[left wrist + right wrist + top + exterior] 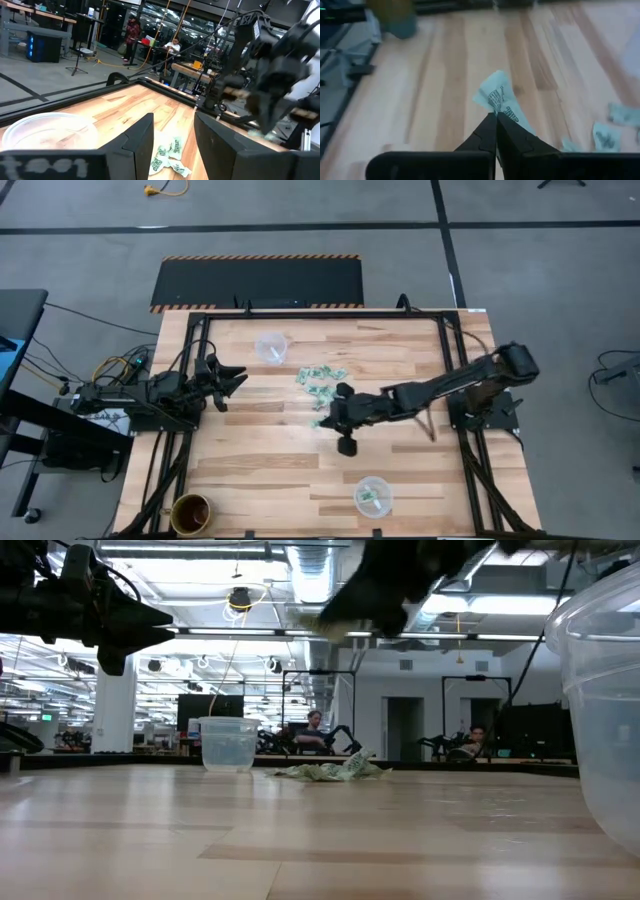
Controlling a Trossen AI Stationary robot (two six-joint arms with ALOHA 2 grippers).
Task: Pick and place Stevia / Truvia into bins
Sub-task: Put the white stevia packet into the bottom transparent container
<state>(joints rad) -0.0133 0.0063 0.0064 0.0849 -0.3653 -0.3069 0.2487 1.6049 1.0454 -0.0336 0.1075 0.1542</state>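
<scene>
the right gripper hangs over the middle of the bench, its arm reaching in from the right side. its fingers are pressed together on a single pale green and white packet, pinched by one edge so that most of the paper sticks out past the tips. in the low view that gripper is raised well above the wood, near the top of the frame.

just beyond it, toward the far side, lies the loose pile of stevia packets, a small heap of crumpled green and white paper resting on the bench. a few more packets show on the wood beside the gripped one in the right wrist view.

the far cup stands to the left of the pile, near the far edge; whether anything is in it cannot be told. the near cup stands toward the near edge, right of centre, with something green and white inside it.

a brown cup sits at the near left corner.

the left gripper waits at the left side of the bench, raised, its fingers spread apart and holding nothing, pointed toward the pile and well apart from it.

people sit at desks in the room behind.
</scene>
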